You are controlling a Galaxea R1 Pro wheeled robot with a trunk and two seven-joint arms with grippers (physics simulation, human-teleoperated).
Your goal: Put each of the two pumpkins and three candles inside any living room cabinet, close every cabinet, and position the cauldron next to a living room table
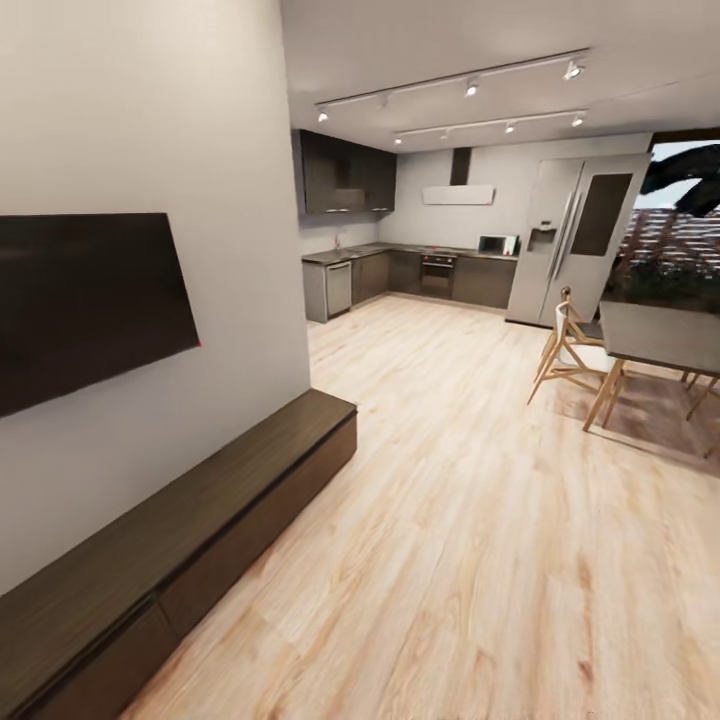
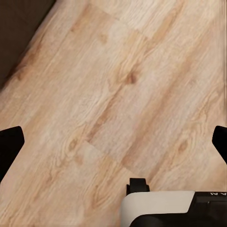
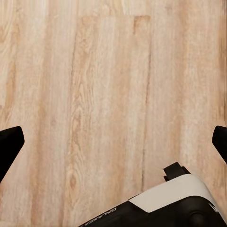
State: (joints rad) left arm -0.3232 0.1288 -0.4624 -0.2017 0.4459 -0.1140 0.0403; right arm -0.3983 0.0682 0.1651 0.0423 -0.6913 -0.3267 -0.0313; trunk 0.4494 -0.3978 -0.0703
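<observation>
The cabinet (image 1: pixel 200 520), a long low dark brown unit, runs along the left wall under the television, and its flat fronts all sit flush. A dark corner of the cabinet (image 2: pixel 19 28) also shows in the left wrist view. My left gripper (image 2: pixel 113 142) is open over bare wood floor, its black fingertips (image 2: pixel 9 144) far apart with nothing between them. My right gripper (image 3: pixel 113 142) is open the same way above the floor planks. The pumpkins, candles, cauldron and table are out of view.
A black television (image 1: pixel 90 300) hangs on the left wall. A taller dining table (image 1: pixel 665 335) with wooden chairs (image 1: pixel 575 350) stands at the right. Dark kitchen units (image 1: pixel 400 275) and a fridge (image 1: pixel 575 235) line the back. Light wood floor (image 1: pixel 450 520) spreads between them.
</observation>
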